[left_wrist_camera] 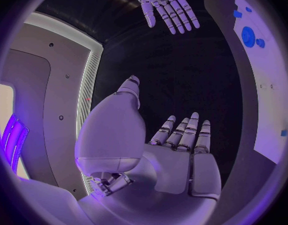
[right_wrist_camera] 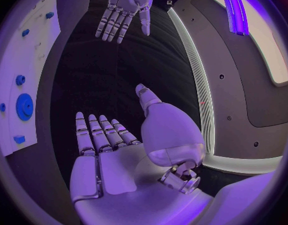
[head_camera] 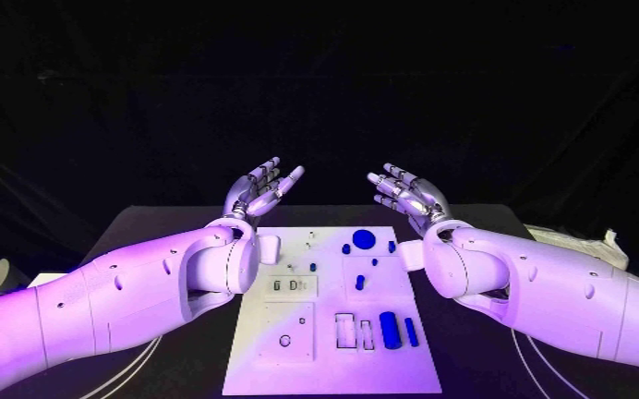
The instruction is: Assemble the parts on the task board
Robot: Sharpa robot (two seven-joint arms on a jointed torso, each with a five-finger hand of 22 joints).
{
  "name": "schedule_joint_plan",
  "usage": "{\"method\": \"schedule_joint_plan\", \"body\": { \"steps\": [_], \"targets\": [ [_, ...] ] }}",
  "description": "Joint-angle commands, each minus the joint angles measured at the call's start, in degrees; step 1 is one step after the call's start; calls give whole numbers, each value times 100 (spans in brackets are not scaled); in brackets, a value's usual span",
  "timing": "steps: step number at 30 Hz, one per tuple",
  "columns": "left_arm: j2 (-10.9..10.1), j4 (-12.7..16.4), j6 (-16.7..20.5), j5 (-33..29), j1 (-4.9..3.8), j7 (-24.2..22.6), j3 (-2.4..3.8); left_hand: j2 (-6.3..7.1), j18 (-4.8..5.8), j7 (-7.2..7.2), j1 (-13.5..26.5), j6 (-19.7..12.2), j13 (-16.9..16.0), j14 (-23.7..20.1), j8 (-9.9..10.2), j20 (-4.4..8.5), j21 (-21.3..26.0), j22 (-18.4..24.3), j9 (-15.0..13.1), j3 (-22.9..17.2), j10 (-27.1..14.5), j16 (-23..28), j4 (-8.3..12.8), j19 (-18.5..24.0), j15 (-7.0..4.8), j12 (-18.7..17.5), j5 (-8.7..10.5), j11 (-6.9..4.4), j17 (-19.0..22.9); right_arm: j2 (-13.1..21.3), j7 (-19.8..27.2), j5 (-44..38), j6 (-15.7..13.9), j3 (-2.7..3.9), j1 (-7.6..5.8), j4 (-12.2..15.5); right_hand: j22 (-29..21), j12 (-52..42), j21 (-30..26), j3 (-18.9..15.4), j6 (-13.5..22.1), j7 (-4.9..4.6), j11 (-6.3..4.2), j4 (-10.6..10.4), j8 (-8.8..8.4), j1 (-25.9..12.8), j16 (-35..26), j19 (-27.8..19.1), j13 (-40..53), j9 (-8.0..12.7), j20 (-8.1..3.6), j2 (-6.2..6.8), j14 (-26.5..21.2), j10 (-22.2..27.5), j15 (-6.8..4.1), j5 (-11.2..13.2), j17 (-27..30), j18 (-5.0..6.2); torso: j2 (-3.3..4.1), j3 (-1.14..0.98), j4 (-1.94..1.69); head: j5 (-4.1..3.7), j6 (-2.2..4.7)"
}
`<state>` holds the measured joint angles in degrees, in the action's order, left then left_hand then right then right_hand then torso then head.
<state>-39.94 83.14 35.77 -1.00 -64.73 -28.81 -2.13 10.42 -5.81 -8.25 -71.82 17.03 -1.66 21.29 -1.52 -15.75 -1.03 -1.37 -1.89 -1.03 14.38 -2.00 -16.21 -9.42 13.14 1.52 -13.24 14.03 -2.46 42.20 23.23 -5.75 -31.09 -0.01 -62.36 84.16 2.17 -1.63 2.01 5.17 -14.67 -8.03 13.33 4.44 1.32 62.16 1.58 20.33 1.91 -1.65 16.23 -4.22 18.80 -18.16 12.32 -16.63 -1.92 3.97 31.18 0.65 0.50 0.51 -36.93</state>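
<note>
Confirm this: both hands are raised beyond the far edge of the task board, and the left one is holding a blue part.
Not quite. The left hand holds nothing; the left wrist view shows its fingers spread and bare. Both hands, the right hand too, are indeed raised beyond the task board.

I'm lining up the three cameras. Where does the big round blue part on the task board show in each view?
Head view: the big round blue part lies near the far end of the task board, between the two forearms.
Left wrist view: same part, on the board beyond the left hand.
Right wrist view: same part, on the board beside the right hand.
Shared landmark: the white board.
</note>
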Motion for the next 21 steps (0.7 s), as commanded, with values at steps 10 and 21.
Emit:
{"method": "schedule_joint_plan", "body": {
  "steps": [10,21],
  "targets": [
    [-266,38,-487,-91,-28,-191,2,-398,-123,-735,-591,1330,-110,1336,-272,-94,-252,-130,-135,-345,1291,-274,-47,-717,59,191,-8,80,-145,-30,-255,-2423,678,19,-116,-492,233,-461,606,230,-2758,-664,-118,699,414,1135,462,2667,186,-223,22,-45,3353,-3282,-197,129,-182,648,31,-3,16,-3,-24],
    [-678,368,-682,-94,-74,-180,3,-732,-477,-480,-958,3656,-227,3748,-626,85,-1240,-501,-234,-355,4132,-909,322,-3907,-483,582,26,-344,-368,-24,-359,-3687,518,51,-303,-673,192,-267,815,637,-4069,-413,-404,955,320,1147,422,3563,162,-214,-288,65,4480,-4267,-545,208,-184,656,219,-12,-1,3,38]
  ]
}}
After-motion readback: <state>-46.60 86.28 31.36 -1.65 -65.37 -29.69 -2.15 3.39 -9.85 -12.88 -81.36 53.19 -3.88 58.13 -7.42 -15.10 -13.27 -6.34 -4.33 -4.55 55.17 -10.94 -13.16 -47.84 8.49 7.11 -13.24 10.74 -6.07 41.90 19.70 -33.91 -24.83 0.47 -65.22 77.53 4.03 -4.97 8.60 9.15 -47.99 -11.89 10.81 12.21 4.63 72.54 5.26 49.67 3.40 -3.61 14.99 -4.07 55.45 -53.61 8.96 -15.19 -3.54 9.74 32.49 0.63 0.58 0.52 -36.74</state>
